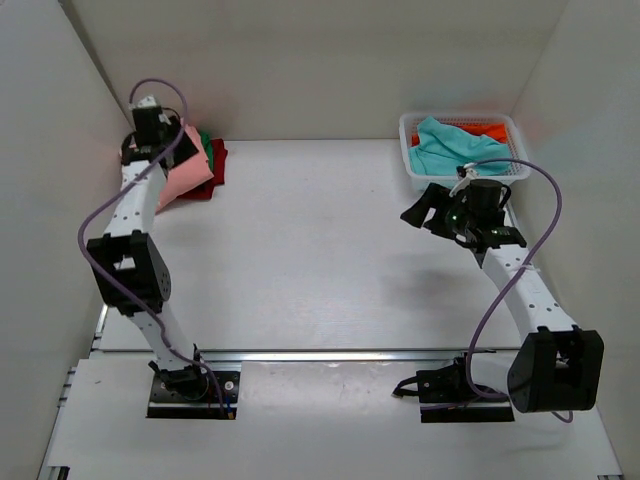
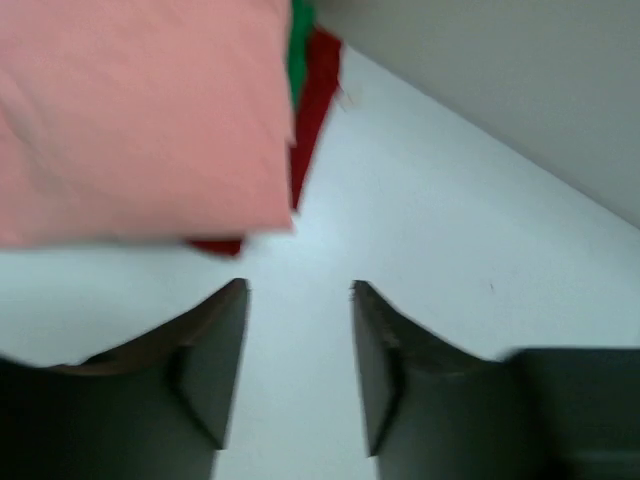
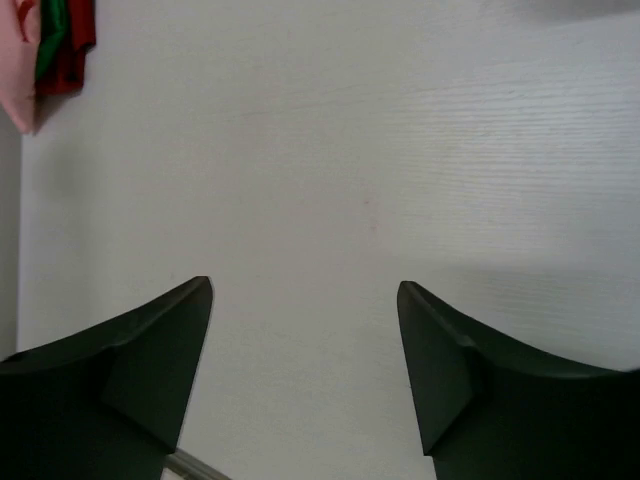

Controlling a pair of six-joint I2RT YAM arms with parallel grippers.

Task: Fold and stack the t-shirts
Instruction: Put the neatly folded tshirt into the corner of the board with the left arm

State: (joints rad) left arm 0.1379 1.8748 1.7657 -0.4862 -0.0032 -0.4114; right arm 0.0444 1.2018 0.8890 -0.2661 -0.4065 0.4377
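A folded salmon-pink t-shirt (image 1: 188,172) lies on top of a green one (image 1: 207,150) and a red one (image 1: 216,170) in a stack at the far left corner. In the left wrist view the pink shirt (image 2: 140,110) fills the upper left, with green (image 2: 300,45) and red (image 2: 318,90) edges beside it. My left gripper (image 2: 298,290) is open and empty, just off the stack's near edge; in the top view it (image 1: 152,135) sits over the stack. My right gripper (image 3: 305,285) is open and empty over bare table, in front of the basket (image 1: 425,213). A teal t-shirt (image 1: 450,148) and an orange one (image 1: 485,129) lie in the basket.
The white lattice basket (image 1: 408,150) stands at the far right against the wall. Walls close in the table on the left, back and right. The stack shows small in the right wrist view's top left corner (image 3: 55,45).
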